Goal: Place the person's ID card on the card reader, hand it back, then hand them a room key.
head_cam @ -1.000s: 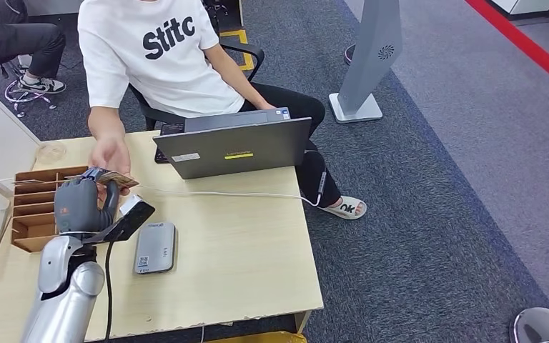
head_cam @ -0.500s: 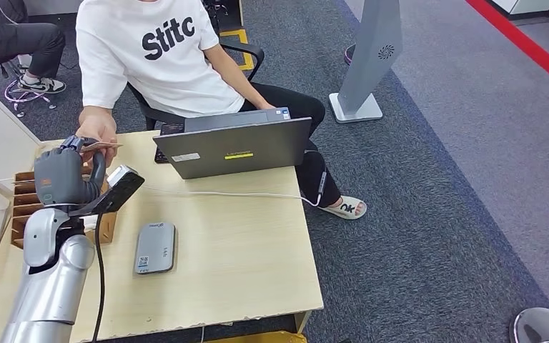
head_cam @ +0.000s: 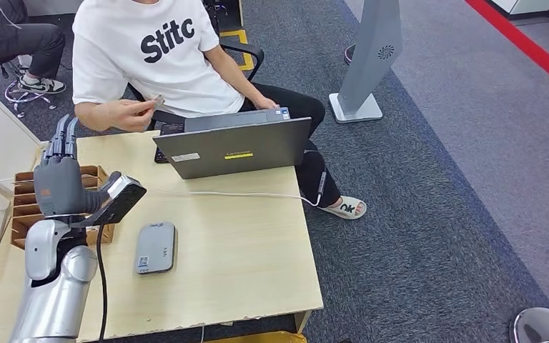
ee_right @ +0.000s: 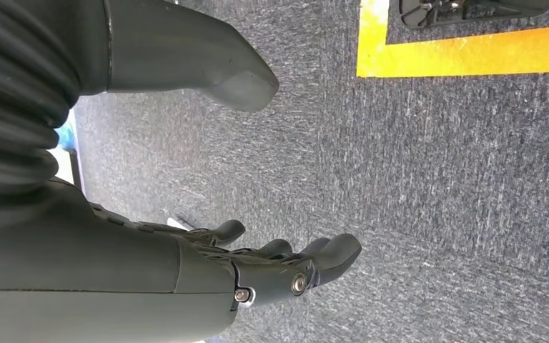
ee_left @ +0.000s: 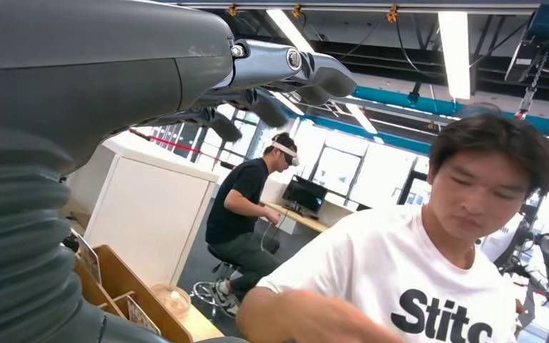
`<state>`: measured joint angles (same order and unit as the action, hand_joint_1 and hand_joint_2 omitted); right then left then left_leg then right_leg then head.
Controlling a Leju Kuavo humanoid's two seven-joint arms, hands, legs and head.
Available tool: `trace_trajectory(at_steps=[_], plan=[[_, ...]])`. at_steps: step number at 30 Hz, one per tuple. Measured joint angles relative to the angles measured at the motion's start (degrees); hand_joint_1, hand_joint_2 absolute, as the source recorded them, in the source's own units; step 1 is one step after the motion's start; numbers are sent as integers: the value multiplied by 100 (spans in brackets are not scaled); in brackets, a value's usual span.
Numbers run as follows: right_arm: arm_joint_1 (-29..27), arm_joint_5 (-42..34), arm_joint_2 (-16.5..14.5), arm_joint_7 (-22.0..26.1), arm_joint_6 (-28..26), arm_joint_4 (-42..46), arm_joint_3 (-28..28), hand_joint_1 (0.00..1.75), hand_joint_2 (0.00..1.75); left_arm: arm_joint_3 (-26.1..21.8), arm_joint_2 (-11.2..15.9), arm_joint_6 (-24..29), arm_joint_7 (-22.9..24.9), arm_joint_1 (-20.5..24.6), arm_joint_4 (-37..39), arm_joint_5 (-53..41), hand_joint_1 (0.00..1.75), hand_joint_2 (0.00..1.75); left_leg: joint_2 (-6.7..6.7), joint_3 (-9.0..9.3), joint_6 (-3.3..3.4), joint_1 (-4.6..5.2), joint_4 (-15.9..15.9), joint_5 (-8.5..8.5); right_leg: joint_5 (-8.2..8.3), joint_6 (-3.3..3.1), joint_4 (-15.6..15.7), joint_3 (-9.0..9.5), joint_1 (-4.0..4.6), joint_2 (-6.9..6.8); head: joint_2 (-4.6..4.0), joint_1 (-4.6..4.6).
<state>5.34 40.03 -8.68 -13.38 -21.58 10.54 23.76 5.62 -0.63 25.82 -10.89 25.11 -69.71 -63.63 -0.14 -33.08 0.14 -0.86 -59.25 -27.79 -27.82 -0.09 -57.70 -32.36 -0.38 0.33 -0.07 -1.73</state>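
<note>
Half-hidden card in person's fingers.

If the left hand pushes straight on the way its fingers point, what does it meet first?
Probably the seated person's forearm in the white T-shirt: the left hand, open and raised, points its fingers up and away toward it. Depth is unclear, so it might pass beside it.

The left arm reaches forward with its left hand raised, fingers straight and empty. The right hand hangs down, fingers apart, holding nothing.
</note>
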Motion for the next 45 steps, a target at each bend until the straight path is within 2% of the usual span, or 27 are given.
trace_trajectory(at_steps=[5, 8, 13, 18, 21, 31, 45], plan=[[-1, -28, -1, 39, -2, 0, 48, 0, 175, 2, 13, -52, -56, -236, -352, 20, 0, 175, 0, -1, 0, 0, 0, 0, -1, 0, 0, -1, 0, 0, 0, 0], [-11, -98, -1, 89, -1, 0, 115, 0, 175, 19, 71, -375, -47, -440, -617, -2, 0, 175, 3, -1, 0, 0, 1, -1, -1, 0, 0, 0, 0, 2, 0, -1], [-74, -248, 0, 197, 33, 0, 293, 0, 175, 143, 467, -1059, 101, -1113, -1212, -262, 0, 175, 11, 0, -2, -1, 2, -4, -3, -2, 0, -5, 0, 10, 0, 1], [-94, -273, 0, 189, 38, 0, 444, 0, 175, 159, 871, -1090, 411, -1623, -1621, -849, 0, 175, 10, -2, -4, -2, 4, -5, -6, -4, 0, -8, 1, 9, 0, -1], [-95, -272, -1, 179, 25, 1, 497, 0, 175, 161, 1008, -1073, 513, -1776, -1766, -1042, 0, 175, 8, -3, -4, -2, 4, -5, -6, -4, 0, -7, 1, 6, 0, -1], [-98, -277, -2, 162, 5, 2, 607, 0, 175, 164, 1238, -1054, 893, -1914, -2004, -1600, 0, 175, 8, -2, -4, 0, 2, -5, -5, -4, 0, -7, 0, 4, 0, -1], [-95, -247, -2, 149, 8, 2, 698, 0, 175, 164, 1263, -1204, 1050, -1705, -1773, -1653, 0, 175, 8, -2, -4, -1, 3, -5, -5, -4, 0, -7, 0, 5, 0, 0]])
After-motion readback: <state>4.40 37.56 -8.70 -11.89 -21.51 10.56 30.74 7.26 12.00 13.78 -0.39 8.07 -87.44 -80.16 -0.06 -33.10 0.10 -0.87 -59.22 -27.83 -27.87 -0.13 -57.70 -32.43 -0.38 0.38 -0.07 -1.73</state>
